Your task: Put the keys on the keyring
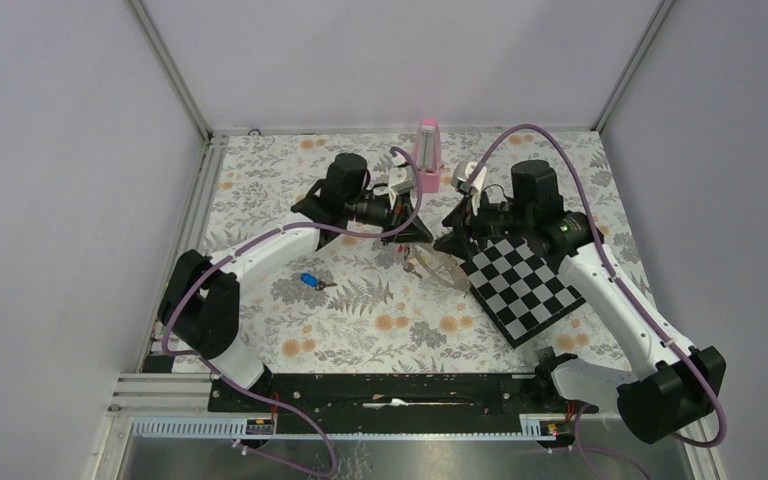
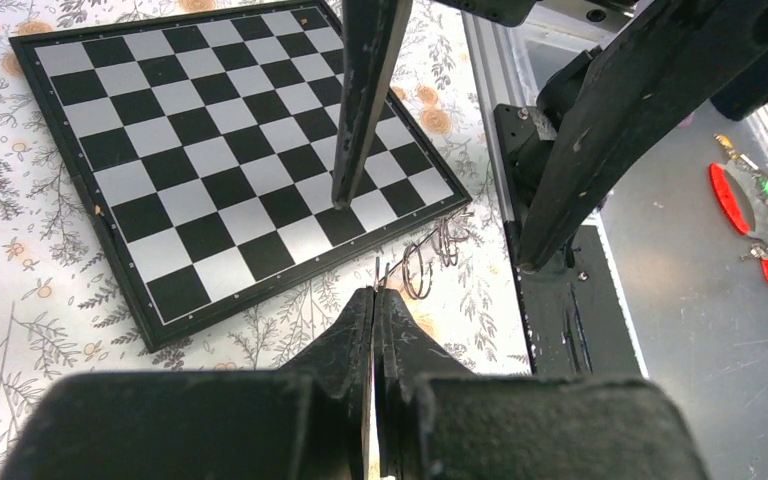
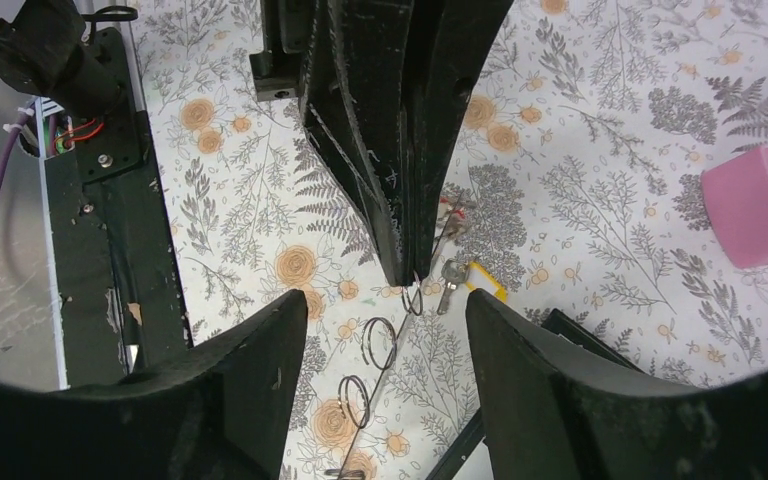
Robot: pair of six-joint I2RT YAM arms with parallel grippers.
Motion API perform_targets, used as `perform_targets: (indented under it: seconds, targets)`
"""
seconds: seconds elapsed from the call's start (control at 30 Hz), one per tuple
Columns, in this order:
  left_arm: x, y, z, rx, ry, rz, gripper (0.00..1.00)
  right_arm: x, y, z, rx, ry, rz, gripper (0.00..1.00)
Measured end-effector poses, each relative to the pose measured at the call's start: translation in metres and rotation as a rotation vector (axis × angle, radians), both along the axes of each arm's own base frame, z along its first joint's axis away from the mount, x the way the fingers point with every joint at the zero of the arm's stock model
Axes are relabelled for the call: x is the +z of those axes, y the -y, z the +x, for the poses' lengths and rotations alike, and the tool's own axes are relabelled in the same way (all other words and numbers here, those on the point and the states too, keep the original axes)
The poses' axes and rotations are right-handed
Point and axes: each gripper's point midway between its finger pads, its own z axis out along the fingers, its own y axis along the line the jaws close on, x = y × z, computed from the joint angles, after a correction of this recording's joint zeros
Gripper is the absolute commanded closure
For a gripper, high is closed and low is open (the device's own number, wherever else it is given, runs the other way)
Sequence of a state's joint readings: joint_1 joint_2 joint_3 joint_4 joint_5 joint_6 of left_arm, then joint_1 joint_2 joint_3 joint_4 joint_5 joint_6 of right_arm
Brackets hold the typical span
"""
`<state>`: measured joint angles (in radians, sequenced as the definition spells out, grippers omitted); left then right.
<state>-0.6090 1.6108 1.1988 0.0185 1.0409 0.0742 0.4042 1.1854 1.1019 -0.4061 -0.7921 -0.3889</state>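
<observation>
Keyring [image 3: 380, 342] coils hang well above the floral table [image 3: 610, 120], directly between the spread fingers of the right gripper [image 3: 385, 305], which is released and holds nothing. Just past those fingertips the left gripper [image 2: 375, 296] reaches in from the opposite side, clenched. It appears to pinch a thin end of the ring wire at its very tip, though the contact is too fine to be sure of more. On the table well below the left tip and the rings lies the yellow key [image 3: 482, 280], with a small red piece [image 3: 448, 204] a little farther on. The checkerboard [image 2: 220, 160] edge runs well below the rings on the right gripper's side. The blue key [image 1: 309, 280] is well apart, back toward the left arm's base, and the pink block [image 3: 760, 200] stands farthest off.

The step in hand looks like steadying the ring so a coil can be parted for a key. The left pinch should be firm, since springy wire slips easily off flat pads. The right gripper would do best to come in from the side and close on the coil next to the left tip, not on the strand already held.
</observation>
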Motion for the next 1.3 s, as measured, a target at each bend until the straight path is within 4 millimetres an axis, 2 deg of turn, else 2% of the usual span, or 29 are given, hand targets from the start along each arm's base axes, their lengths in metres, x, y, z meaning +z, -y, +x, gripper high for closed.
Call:
perform_targets:
  seconds: [0.17,0.4,0.6,0.9,1.07,1.3]
  targets:
    - [0.002,-0.001,-0.001,0.009,-0.062,-0.045,1.00,0.006,0.003,-0.001,-0.009,0.026,0.004,0.35]
    - [0.010,-0.001,-0.005,0.003,-0.116,-0.123,1.00,0.006,0.007,0.002,-0.022,0.026,0.001,0.44]
    - [0.012,-0.004,-0.016,-0.014,-0.171,-0.185,1.00,0.006,0.009,0.004,-0.029,0.024,0.006,0.49]
    - [0.026,-0.004,-0.020,-0.019,-0.169,-0.250,1.00,0.004,0.002,-0.010,0.048,-0.013,0.049,0.50]
    - [0.022,-0.005,-0.020,0.000,-0.184,-0.255,1.00,0.001,-0.001,-0.016,0.081,-0.042,0.067,0.52]
    - [0.016,-0.005,-0.019,0.009,-0.181,-0.238,1.00,0.000,-0.001,-0.014,0.076,-0.038,0.065,0.51]
